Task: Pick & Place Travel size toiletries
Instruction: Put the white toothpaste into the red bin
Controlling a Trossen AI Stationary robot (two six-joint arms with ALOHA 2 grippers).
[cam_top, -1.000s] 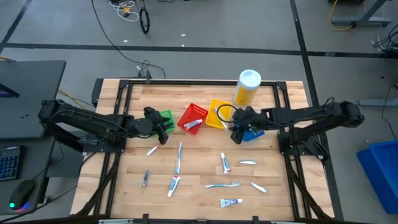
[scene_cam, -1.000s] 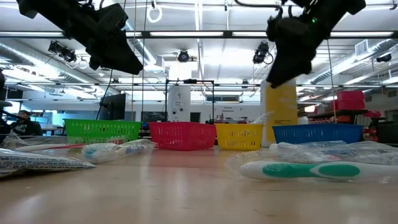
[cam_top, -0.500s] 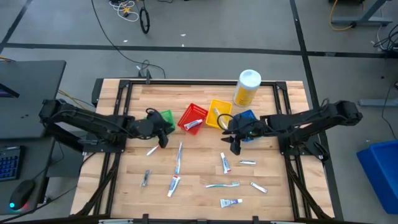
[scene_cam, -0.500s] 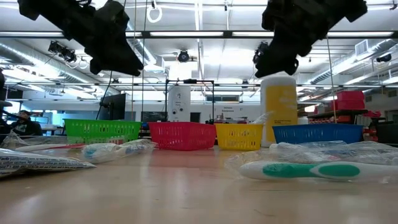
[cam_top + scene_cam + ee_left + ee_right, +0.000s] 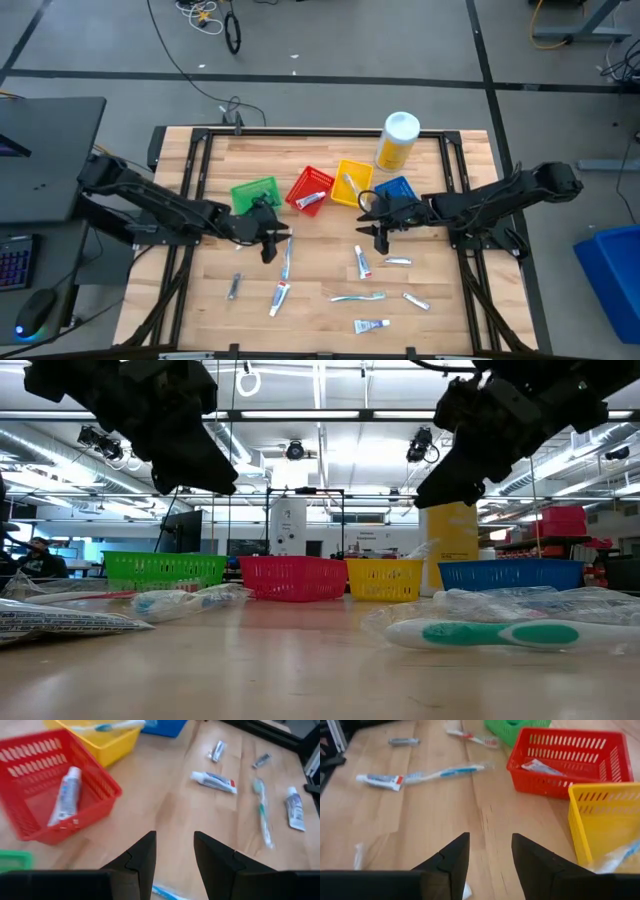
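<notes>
On the wooden table (image 5: 440, 300), loose toiletries (image 5: 359, 296) lie flat, long axes variously oriented. My left gripper (image 5: 268, 250) and right gripper (image 5: 379, 240) hover above them, both parted, empty. The red bin (image 5: 35, 795) holds a toothpaste tube (image 5: 64, 795); the yellow bin (image 5: 107, 740) a toothbrush (image 5: 102, 726).

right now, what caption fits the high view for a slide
Both open end effectors, left and right, hover over scattered toiletries in front of four coloured bins.
</notes>
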